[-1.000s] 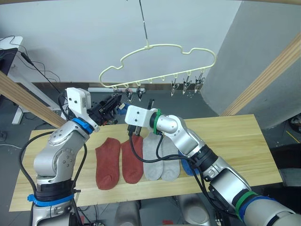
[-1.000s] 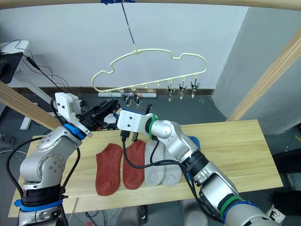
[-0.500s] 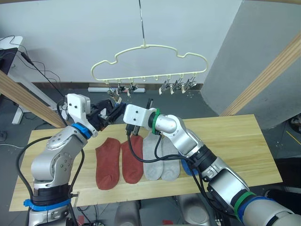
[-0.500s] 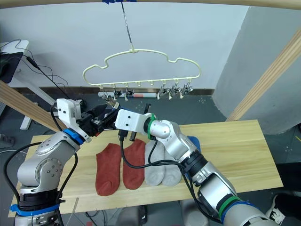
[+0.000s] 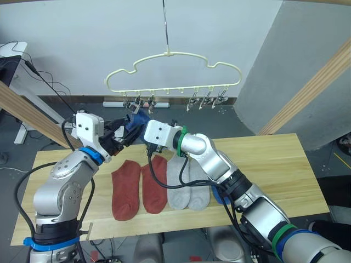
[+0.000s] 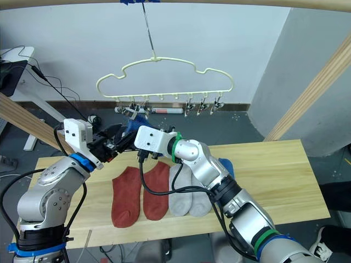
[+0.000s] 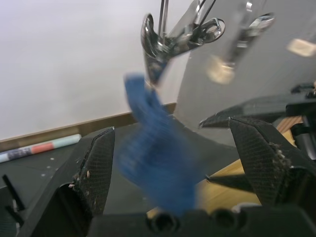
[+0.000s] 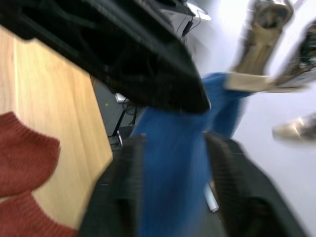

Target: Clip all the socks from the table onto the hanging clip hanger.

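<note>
While the clip hanger hangs by its hook above the far edge of the table, a blue sock dangles from one of the clips toward its left end, with the left gripper just beside it on the left and the right gripper close on its other side. On the tabletop lie two rust-red socks side by side, two light grey socks next to them on the right, and a second blue sock mostly hidden behind the right forearm. From the right eye the same row shows, the hanging sock sitting between both grippers below the leftmost clips. Looking along the left wrist, the blue sock is pinched at its top by a metal clip, and the left fingers stand wide apart on either side of it, not touching the fabric: released. Through the right wrist camera, the blue sock fills the gap between the two right fingers, which are spread around it; whether they press the cloth I cannot tell.
</note>
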{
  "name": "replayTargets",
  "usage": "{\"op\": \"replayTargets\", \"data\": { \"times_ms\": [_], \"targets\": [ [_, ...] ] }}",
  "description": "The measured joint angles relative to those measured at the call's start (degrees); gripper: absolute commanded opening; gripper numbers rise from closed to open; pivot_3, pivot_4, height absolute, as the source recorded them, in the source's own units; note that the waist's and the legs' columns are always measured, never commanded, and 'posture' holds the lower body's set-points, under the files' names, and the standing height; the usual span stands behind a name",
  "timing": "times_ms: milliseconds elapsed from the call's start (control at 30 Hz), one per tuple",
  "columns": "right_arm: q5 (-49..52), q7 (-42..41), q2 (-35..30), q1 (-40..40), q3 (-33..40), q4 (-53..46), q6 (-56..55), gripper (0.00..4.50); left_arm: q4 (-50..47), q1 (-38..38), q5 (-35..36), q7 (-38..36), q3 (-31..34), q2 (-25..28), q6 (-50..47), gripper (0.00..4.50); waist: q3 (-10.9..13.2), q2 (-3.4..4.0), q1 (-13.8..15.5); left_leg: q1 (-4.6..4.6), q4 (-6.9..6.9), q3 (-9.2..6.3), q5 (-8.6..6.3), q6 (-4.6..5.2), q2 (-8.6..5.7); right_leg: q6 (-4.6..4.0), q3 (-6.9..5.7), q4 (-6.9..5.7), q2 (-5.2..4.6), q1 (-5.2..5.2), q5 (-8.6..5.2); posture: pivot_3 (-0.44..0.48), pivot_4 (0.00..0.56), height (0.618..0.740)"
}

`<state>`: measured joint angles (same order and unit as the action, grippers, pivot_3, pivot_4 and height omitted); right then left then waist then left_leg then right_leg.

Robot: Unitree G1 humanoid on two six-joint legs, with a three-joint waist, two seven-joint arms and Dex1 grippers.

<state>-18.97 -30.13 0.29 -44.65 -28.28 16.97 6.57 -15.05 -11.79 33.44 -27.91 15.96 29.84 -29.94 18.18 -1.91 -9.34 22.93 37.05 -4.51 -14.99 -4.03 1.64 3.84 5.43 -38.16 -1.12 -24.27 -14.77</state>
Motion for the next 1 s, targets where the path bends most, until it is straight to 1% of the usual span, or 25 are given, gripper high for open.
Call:
{"op": "replayTargets", "data": {
  "times_ms": [133, 233, 333, 400, 500, 533, 700, 767, 967, 1000],
  "targets": [
    [0.25, -2.64, -3.76, 3.57, 0.10, -5.74, 0.91, 2.43, -0.09, 0.56, -3.25, 1.00, -0.12, -0.36, 3.50, 4.06, -0.01, -0.02, 0.15, 0.01, 0.00, 0.00, 0.00, 0.00, -0.01, 0.00, 0.00, 0.02, -0.02, 0.00, 0.00, -0.154, 0.279, 0.740],
    [2.37, -5.94, -7.51, 7.39, 1.52, -12.92, 3.44, 2.43, -1.02, 2.08, -5.95, 1.02, -1.57, -0.85, 6.32, 4.06, -0.01, -0.02, 0.57, 0.02, -0.01, 0.01, 0.00, 0.00, -0.02, 0.00, 0.00, 0.03, -0.04, 0.00, 0.00, -0.158, 0.285, 0.740],
    [8.83, -11.24, -12.79, 12.77, 6.21, -24.71, 9.14, 2.43, -3.10, 2.88, -9.53, 1.20, -4.16, -2.32, 10.70, 4.06, -0.01, -0.02, 1.38, 0.03, 0.00, 0.01, -0.01, 0.01, -0.02, 0.00, -0.01, 0.03, -0.03, 0.01, 0.00, -0.169, 0.288, 0.740],
    [14.28, -14.31, -15.44, 14.92, 10.21, -31.18, 13.32, 2.43, -3.84, 3.09, -11.57, 1.77, -5.04, -3.35, 13.24, 4.06, -0.01, -0.02, 1.44, 0.02, 0.02, 0.01, -0.01, 0.01, -0.03, 0.00, 0.00, 0.02, -0.03, 0.05, 0.00, -0.180, 0.291, 0.740],
    [22.13, -17.02, -18.37, 16.30, 16.32, -38.96, 19.02, 2.43, -4.00, 3.02, -14.09, 2.64, -6.60, -5.00, 15.99, 4.06, -0.02, -0.03, 1.41, -0.01, 0.07, 0.01, -0.01, 0.02, -0.04, -0.02, 0.00, -0.03, -0.02, 0.08, 0.02, -0.180, 0.291, 0.740],
    [24.97, -17.65, -20.08, 16.41, 18.62, -41.69, 21.20, 2.43, -4.02, 2.93, -14.89, 3.03, -7.34, -5.86, 16.97, 4.06, -0.01, -0.03, 1.39, -0.02, 0.10, 0.01, 0.00, 0.02, -0.04, -0.02, 0.00, -0.05, 0.00, 0.10, 0.02, -0.211, 0.294, 0.740],
    [34.62, -16.80, -24.37, 16.36, 27.99, -48.72, 31.55, 2.43, -3.72, 2.34, -18.30, 5.73, -9.96, -10.26, 20.52, 4.06, -0.02, -0.03, 1.27, -0.02, 0.16, 0.01, 0.00, 0.04, -0.05, -0.03, 0.01, -0.08, 0.03, 0.12, 0.03, -0.232, 0.294, 0.740],
    [36.22, -15.89, -25.43, 16.56, 29.01, -50.22, 33.44, 2.43, -2.99, 1.69, -19.25, 6.50, -10.62, -11.49, 21.71, 4.06, -0.02, -0.03, 1.09, -0.02, 0.16, 0.02, 0.00, 0.04, -0.04, -0.03, 0.01, -0.09, 0.04, 0.12, 0.03, -0.259, 0.296, 0.740],
    [38.47, -12.60, -27.63, 18.33, 29.14, -52.76, 36.37, 2.43, 0.67, -1.61, -21.36, 9.46, -11.11, -14.59, 24.67, 4.06, -0.02, -0.03, 0.92, 0.00, 0.20, 0.04, 0.00, 0.04, -0.08, 0.00, 0.04, -0.06, 0.04, 0.13, 0.04, -0.266, 0.301, 0.740],
    [38.59, -12.11, -27.81, 18.56, 29.14, -52.85, 36.52, 2.43, 1.34, -2.03, -21.51, 9.84, -11.12, -14.97, 25.08, 4.06, -0.02, -0.03, 0.92, 0.00, 0.21, 0.04, 0.00, 0.04, -0.07, 0.00, 0.04, -0.05, 0.04, 0.13, 0.04, -0.279, 0.309, 0.740]
  ]
}}
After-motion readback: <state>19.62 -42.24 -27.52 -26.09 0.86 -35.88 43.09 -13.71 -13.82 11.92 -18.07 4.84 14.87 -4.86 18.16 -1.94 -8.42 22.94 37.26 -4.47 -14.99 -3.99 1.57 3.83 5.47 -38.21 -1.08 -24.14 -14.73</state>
